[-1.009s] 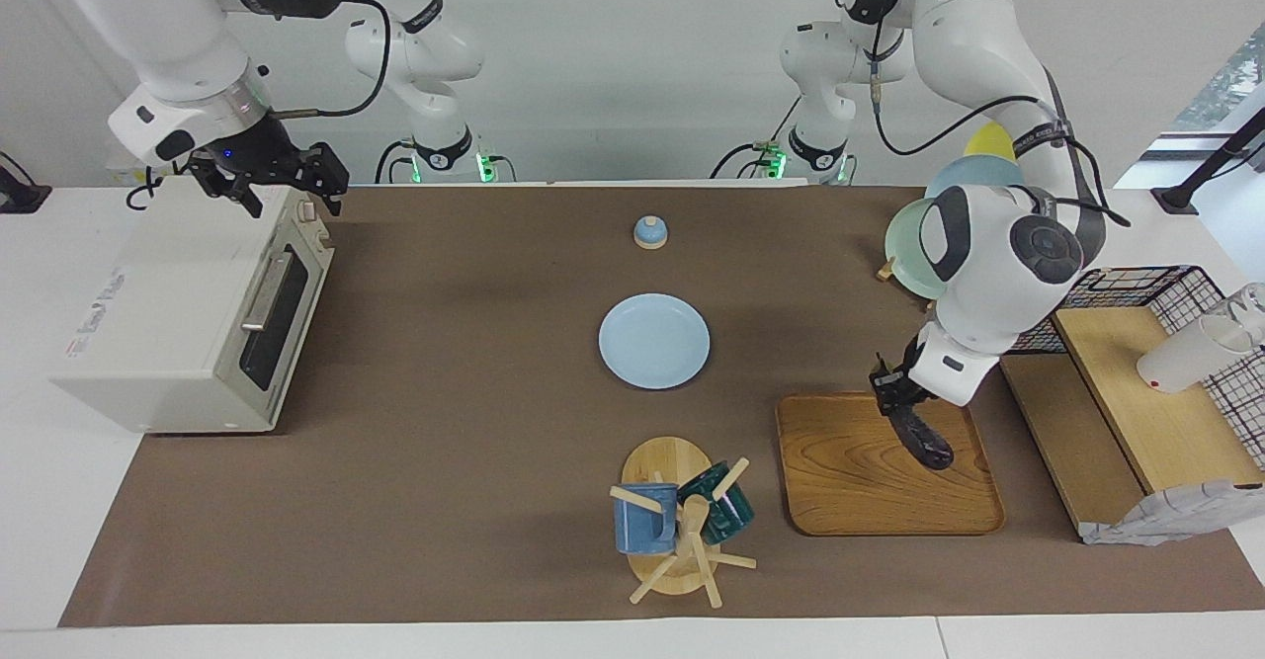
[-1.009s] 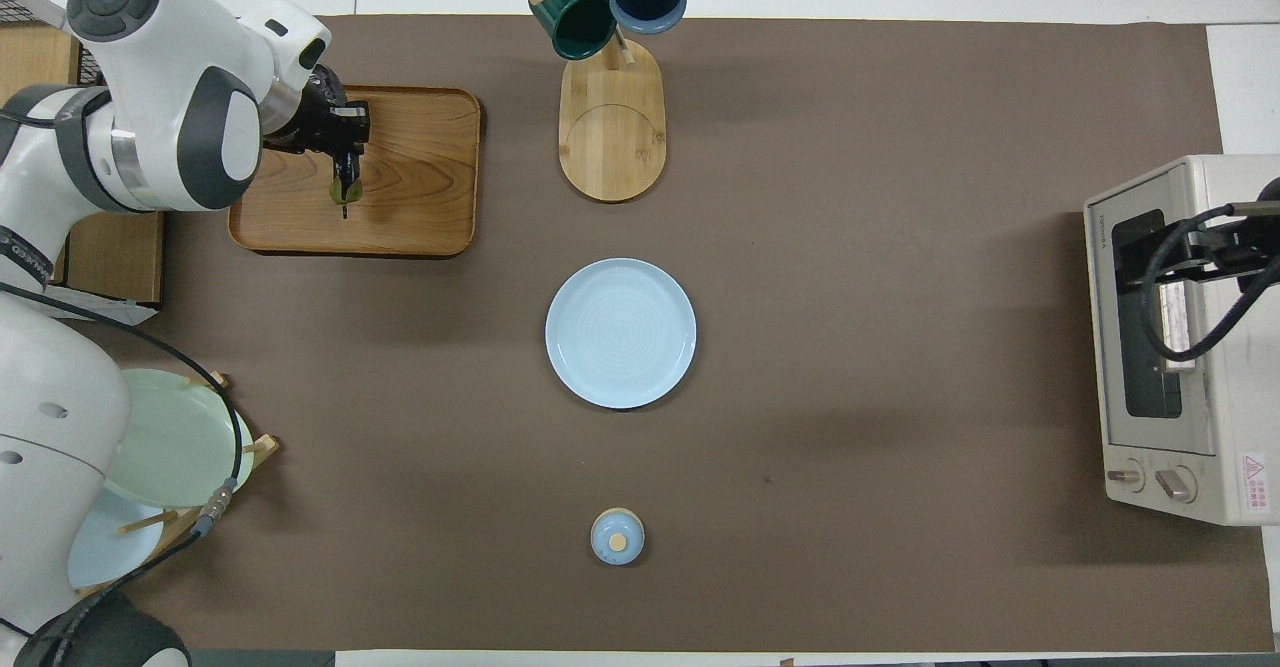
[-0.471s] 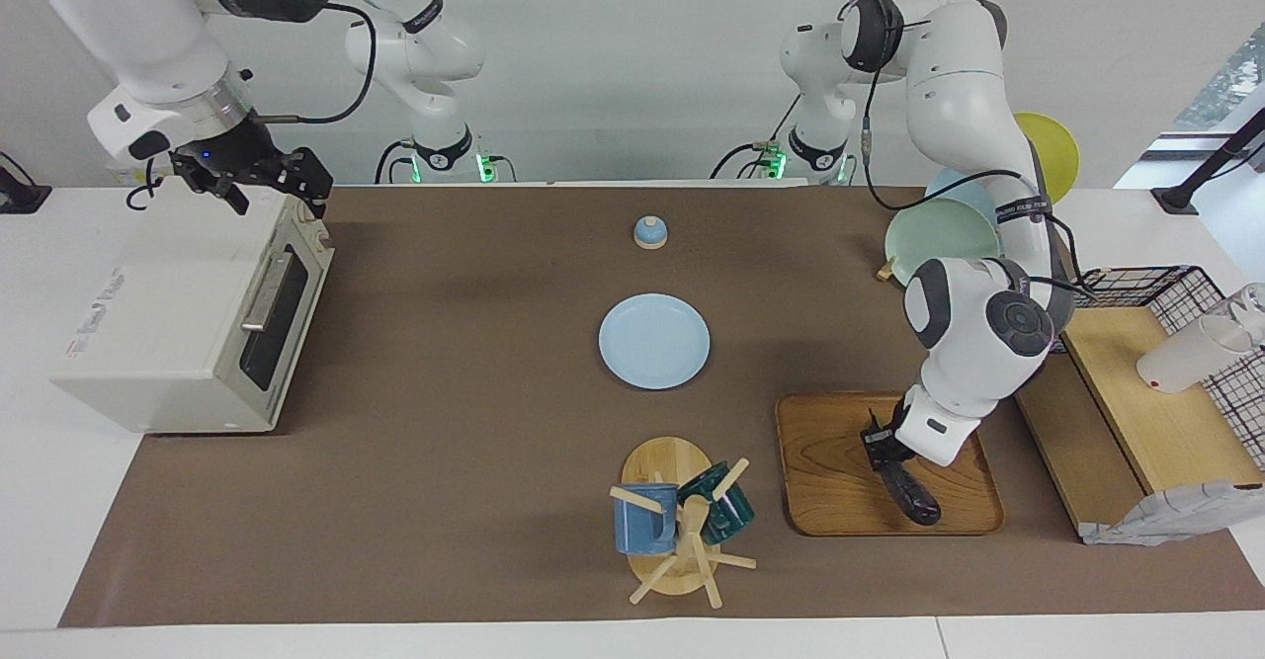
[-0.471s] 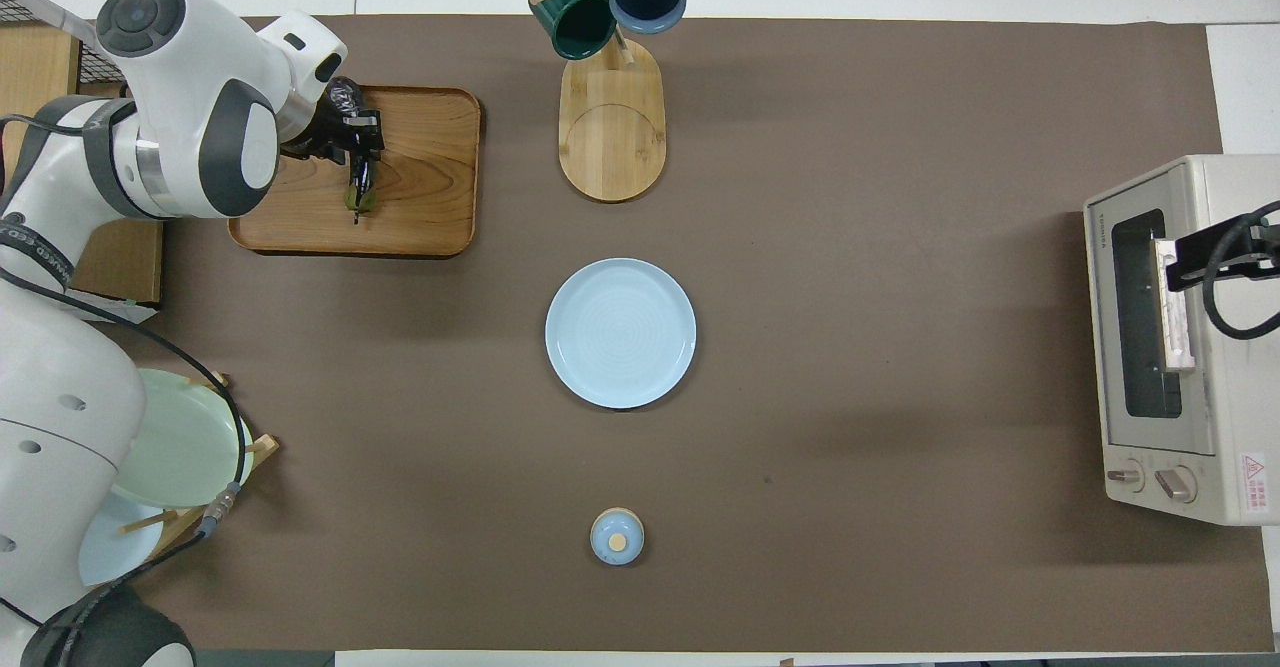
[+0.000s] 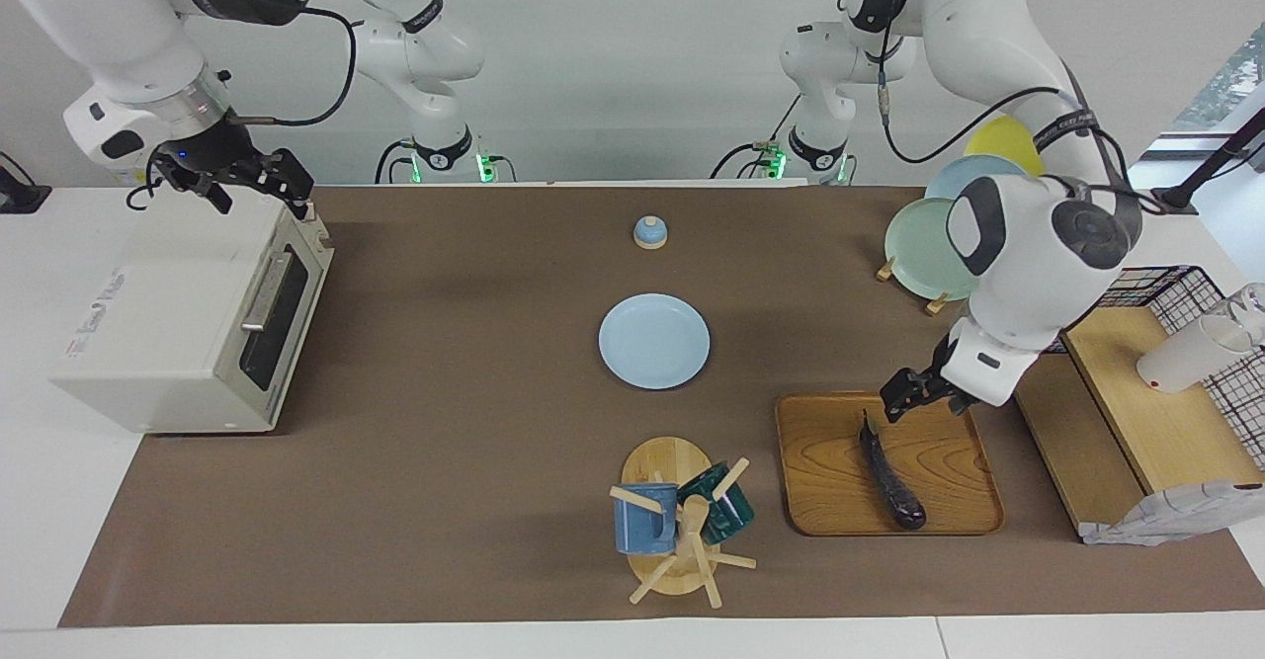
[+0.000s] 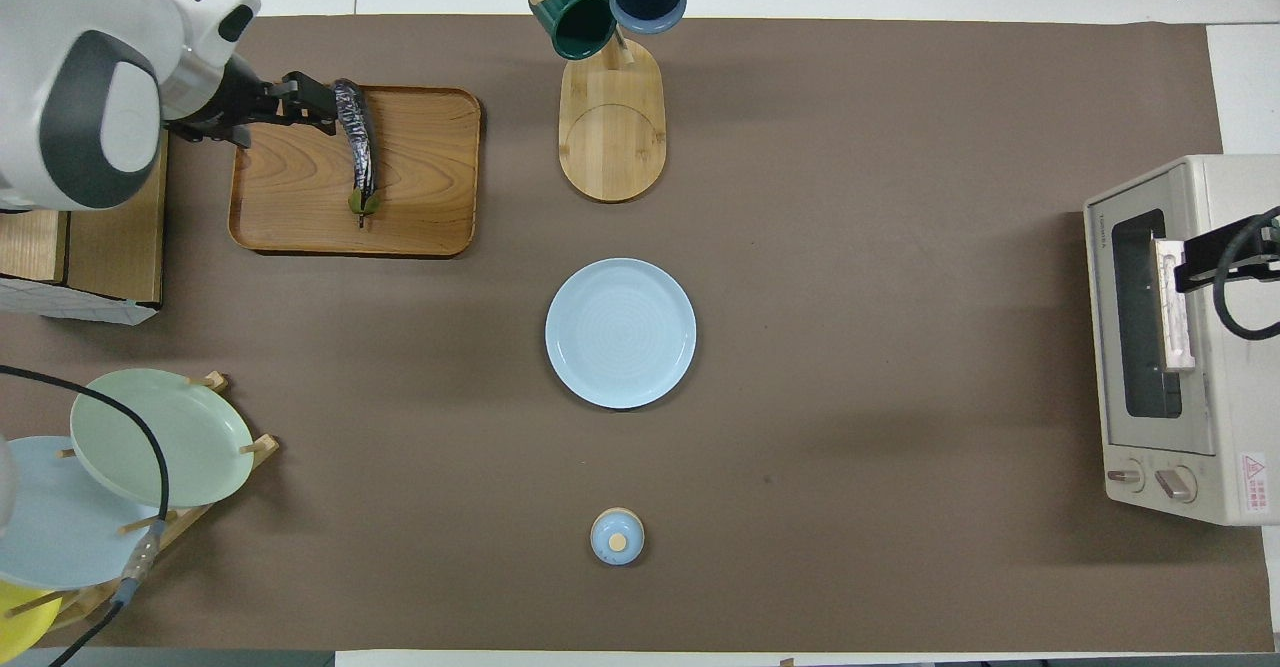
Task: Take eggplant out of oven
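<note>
The dark eggplant (image 5: 892, 476) lies flat on the wooden tray (image 5: 830, 461), free of any gripper; it also shows in the overhead view (image 6: 355, 142) on the tray (image 6: 290, 207). My left gripper (image 5: 921, 404) is open and empty, raised over the tray's edge nearest the robots, just off the eggplant's stem end; in the overhead view (image 6: 315, 107) it is beside the eggplant. The white oven (image 5: 188, 313) stands at the right arm's end with its door shut (image 6: 1150, 347). My right gripper (image 5: 259, 190) is open, held over the oven's top.
A light blue plate (image 5: 654, 341) lies mid-table, with a small blue knobbed lid (image 5: 649, 232) nearer the robots. A mug tree (image 5: 682, 526) stands beside the tray. A plate rack (image 5: 934, 244), a black wire basket (image 5: 1146, 288) and a wooden shelf (image 5: 1137, 412) sit at the left arm's end.
My left gripper set the eggplant down on the tray, let go and lifted away toward the robots. My right gripper drifted a little sideways over the oven.
</note>
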